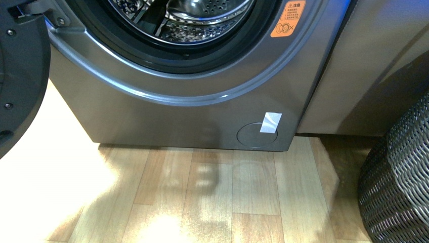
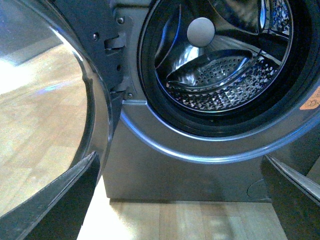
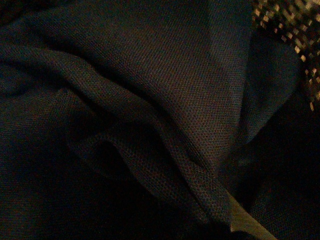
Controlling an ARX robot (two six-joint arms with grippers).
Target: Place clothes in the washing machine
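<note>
The silver-grey washing machine [image 1: 167, 116] stands on the wood floor with its porthole open and its steel drum [image 1: 182, 20] showing. Its dark round door [image 1: 20, 76] hangs open at the left. In the left wrist view the drum [image 2: 220, 80] looks empty. My left gripper [image 2: 185, 200] is open, its dark fingers [image 2: 55, 200] wide apart, in front of the machine's lower panel. In the right wrist view dark navy-blue clothes [image 3: 150, 100] fill the frame in folds. My right gripper is shut on them; its jaws are hidden in the fabric. Neither arm shows in the front view.
A woven wicker basket [image 1: 399, 177] stands on the floor at the right; its weave also shows in the right wrist view [image 3: 295, 30]. A grey-brown cabinet [image 1: 364, 71] is right of the machine. An orange warning sticker [image 1: 288, 17] sits by the porthole.
</note>
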